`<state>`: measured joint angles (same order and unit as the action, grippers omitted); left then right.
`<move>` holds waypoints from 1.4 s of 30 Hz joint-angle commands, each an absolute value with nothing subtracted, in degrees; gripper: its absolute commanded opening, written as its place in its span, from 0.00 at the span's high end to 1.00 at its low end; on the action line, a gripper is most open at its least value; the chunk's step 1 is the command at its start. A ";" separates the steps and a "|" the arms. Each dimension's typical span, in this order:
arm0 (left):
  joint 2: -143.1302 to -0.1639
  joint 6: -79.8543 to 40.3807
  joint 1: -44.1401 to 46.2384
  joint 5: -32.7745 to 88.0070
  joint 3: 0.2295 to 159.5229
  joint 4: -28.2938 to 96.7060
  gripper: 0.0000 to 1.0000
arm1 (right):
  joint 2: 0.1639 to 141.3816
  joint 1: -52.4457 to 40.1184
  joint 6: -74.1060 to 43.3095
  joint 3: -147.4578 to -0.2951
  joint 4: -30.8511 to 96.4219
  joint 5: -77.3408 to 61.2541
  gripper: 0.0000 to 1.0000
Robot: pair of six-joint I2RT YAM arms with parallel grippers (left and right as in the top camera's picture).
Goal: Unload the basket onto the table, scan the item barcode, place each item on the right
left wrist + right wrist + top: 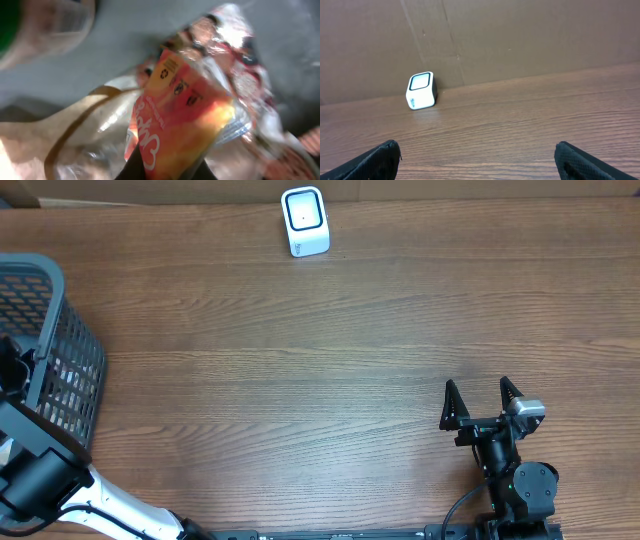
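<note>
**Item:** orange packet (180, 115), a glossy printed pouch with white lettering and small recycling marks.

**Location:** inside the grey mesh basket (62, 320) at the left edge of the worktop (300, 380). It lies on top of other crinkly, clear-wrapped packets (240, 75).

**Handling:** we judge it light, soft and easily crushed, with a film that is probably slippery. We would take it by a flat end or seam rather than the middle, so the printed face stays smooth for reading. We cannot make out a barcode on the blurred face.

**Left gripper** (167, 171): down in the basket, pressed together on the packet's lower end. The rest of the pouch stretches away from the fingers.

**Right gripper** (483, 402): by the near-right corner of the worktop, spread wide and holding nothing, well apart from the basket.

**Barcode scanner** (304, 221): a small white unit at the far edge, just left of the middle. It is well apart from the basket, so we expect a long carry.
</note>
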<state>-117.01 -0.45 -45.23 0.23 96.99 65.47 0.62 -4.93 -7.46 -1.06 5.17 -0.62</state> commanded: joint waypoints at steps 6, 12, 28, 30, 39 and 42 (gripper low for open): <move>-115.31 -9.63 -45.34 -0.62 122.85 80.53 0.96 | 0.16 -5.23 -7.44 -0.47 4.84 -0.12 0.00; -110.63 -15.73 -44.91 10.15 138.21 86.89 0.96 | 0.16 -5.23 -7.44 -0.47 4.84 -0.12 0.00; -98.54 -11.49 -4.32 4.27 135.85 96.51 0.96 | 0.16 -5.23 -7.44 -0.47 4.84 -0.14 0.00; -99.00 -14.04 2.22 -1.63 132.44 95.94 0.96 | 0.16 -5.23 -7.44 -0.47 4.84 -0.14 0.00; -100.03 -25.82 23.68 -7.70 103.85 78.50 0.96 | 0.16 -5.23 -7.44 -0.47 4.84 -0.12 0.00; -100.07 -28.69 28.27 -3.84 94.45 66.35 0.96 | 0.16 -5.23 -7.44 -0.47 4.84 -0.12 0.00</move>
<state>-100.18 -22.48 23.68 -5.76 102.65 73.80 0.62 -4.93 -7.46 -1.06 5.15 -0.60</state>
